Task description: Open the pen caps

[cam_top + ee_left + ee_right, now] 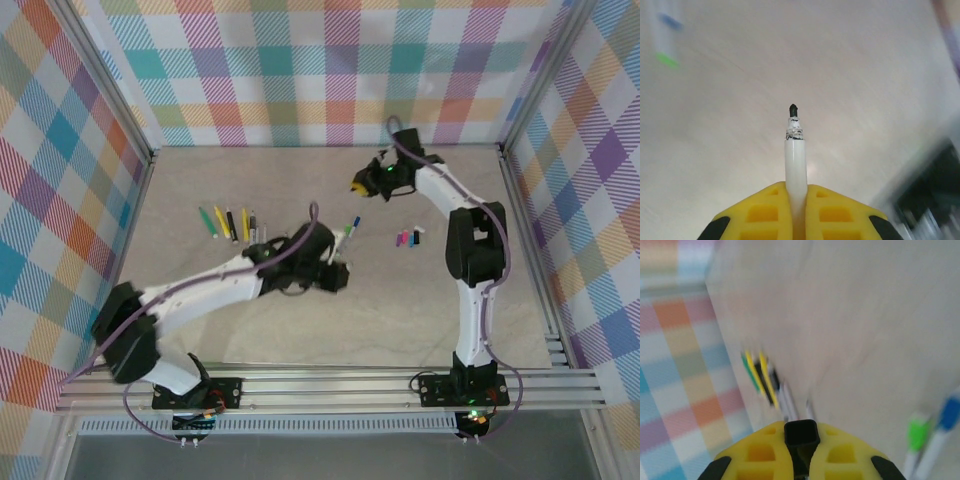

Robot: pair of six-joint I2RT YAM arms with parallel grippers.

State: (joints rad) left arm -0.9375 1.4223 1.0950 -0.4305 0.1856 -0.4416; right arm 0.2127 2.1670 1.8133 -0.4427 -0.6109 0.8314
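Pen [795,165] in left jaws, black cap [800,433] in right jaws

The pen [795,162] is glossy white plastic, the tabletop [400,310] smooth and matt, the rails [340,386] bare metal.

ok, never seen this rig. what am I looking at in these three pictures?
The left arm and right arm are bolted to the near edge of a table. The overhead picture looks down on both; the other two come from wrist cameras, so the yellow fingers there are that arm's own tool. On the table lie a row of pens, two more pens with green and blue ends, and some loose caps. The left tool is shut on a white pen, black tip bare. The right tool is shut on a black cap.
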